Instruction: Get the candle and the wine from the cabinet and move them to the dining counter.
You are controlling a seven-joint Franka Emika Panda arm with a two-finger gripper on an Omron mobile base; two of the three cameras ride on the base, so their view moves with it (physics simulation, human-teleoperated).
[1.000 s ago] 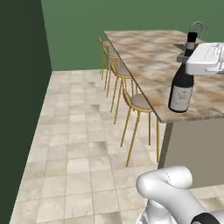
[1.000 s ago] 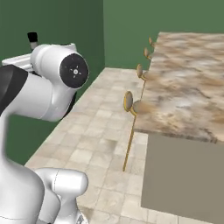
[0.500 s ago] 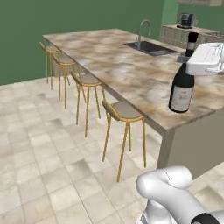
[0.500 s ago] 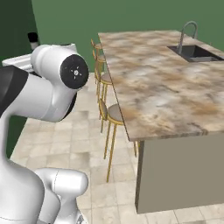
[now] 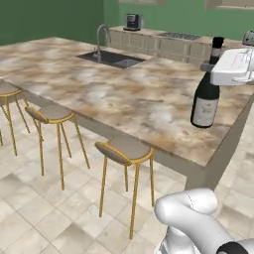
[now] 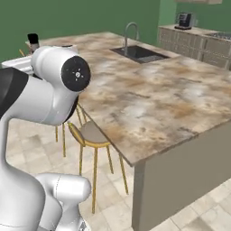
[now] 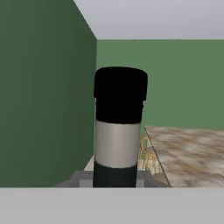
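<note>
Clearly the gripper (image 5: 214, 67) is pinched on the neck of the wine (image 5: 206, 96), whose black cap stands close before the hand camera. That bottle hangs upright over the floor, short of the near corner of the dining counter (image 5: 124, 99). Open marbled stone spreads toward the sink (image 5: 113, 58), stools (image 5: 124, 151) line the overhanging edge, and the arm reaches level in front of the counter.

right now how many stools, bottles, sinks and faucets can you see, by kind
stools: 3
wine bottles: 1
sinks: 1
faucets: 1
total: 6
</note>
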